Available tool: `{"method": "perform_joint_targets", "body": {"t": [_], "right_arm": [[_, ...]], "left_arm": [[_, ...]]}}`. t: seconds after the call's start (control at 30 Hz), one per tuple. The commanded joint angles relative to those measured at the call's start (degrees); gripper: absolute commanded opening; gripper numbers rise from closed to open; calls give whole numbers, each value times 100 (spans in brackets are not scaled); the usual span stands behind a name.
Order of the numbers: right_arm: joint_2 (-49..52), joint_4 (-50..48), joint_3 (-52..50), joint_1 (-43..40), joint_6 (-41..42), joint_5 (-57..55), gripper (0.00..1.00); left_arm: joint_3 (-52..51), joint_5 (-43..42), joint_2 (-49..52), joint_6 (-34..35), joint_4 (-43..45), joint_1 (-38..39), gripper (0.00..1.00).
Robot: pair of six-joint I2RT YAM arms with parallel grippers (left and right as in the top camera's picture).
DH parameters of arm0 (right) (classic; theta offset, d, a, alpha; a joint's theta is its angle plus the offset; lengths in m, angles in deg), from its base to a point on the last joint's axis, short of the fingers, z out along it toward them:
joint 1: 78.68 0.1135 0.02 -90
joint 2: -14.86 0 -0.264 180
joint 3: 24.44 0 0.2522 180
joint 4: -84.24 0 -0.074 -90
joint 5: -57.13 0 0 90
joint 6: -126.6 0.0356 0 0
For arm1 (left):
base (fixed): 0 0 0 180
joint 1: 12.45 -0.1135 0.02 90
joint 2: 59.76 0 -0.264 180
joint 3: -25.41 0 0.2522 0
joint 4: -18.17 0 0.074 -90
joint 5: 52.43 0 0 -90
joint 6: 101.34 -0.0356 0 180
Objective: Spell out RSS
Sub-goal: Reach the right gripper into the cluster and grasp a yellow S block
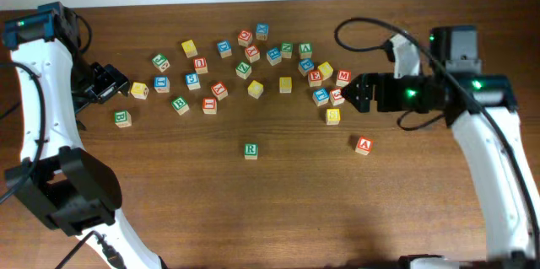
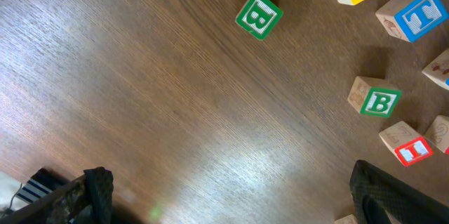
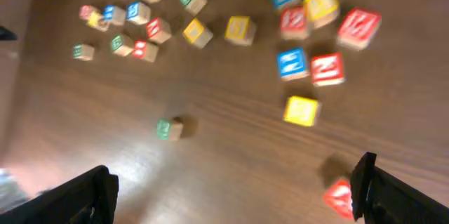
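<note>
A green R block (image 1: 250,150) stands alone at the front middle of the table and shows blurred in the right wrist view (image 3: 168,128). Many letter blocks lie scattered across the back middle (image 1: 253,58); I cannot read which are S. My left gripper (image 1: 120,83) is open and empty at the left end of the scatter, beside a yellow block (image 1: 139,90). In its wrist view (image 2: 231,206) two green B blocks (image 2: 258,15) (image 2: 379,101) lie ahead. My right gripper (image 1: 358,94) is open and empty at the right end, beside a red block (image 1: 337,96); its jaws also show in its wrist view (image 3: 235,196).
A red block (image 1: 363,145) lies apart at the front right, close to my right finger in the wrist view (image 3: 340,197). A yellow block (image 1: 332,116) sits just below the right gripper. A green block (image 1: 122,118) lies at the far left.
</note>
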Motion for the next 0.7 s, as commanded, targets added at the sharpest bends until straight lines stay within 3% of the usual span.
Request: {"method": "perform_joint_targets", "body": {"t": [0.0,0.1,0.13,0.17,0.23,0.33,0.43,0.67], "right_arm": [[483,17,136,0,575,1381,98],[713,-4,133,44,645,1311,98],[815,90,122,223,649,688,100],[868,168,98,407,664,33,91],[1174,254,46,999,1602,-2170,87],[1744,210,46,1484,1617,-3099,87],[2398,-70,46,1510,1810,-3187,86],[3029,-640,46,1759,1740,-3491,65]], "left_arm": [[7,68,-22,13,2,-39,99],[7,68,-22,13,2,-42,99],[7,68,-22,13,2,-39,99],[7,68,-22,13,2,-42,99],[7,68,-22,13,2,-42,99],[7,68,-22,13,2,-42,99],[7,68,-22,13,2,-42,99],[7,68,-22,13,2,-42,99]]}}
